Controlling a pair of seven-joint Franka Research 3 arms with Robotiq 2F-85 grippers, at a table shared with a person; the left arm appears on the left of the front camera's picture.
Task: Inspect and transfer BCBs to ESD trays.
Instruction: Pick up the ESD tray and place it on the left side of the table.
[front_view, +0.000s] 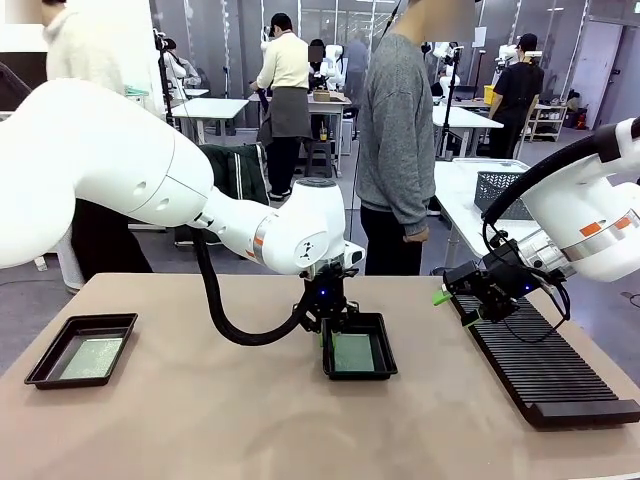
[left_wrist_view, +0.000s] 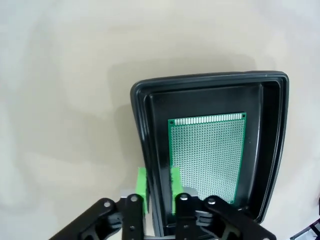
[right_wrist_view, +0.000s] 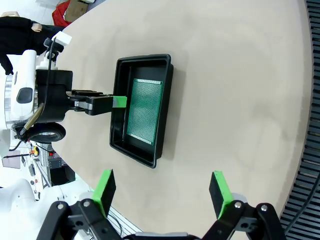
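L fingers (left_wrist_view: 159, 189) clamped on rim of ESD tray (left_wrist_view: 270, 150) w/ BCB (left_wrist_view: 207, 157) inside; R fingers (right_wrist_view: 162, 192) spread wide, holding nothing, above tabletop (right_wrist_view: 240, 90).

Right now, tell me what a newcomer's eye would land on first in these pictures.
First, the left hand, shut on the rim of the shallow black plastic tray at mid-table, which holds a flat green rectangular circuit board. Next, the right hand, open and holding nothing above the table by the long black ribbed rack. A second black tray with a board sits far left.
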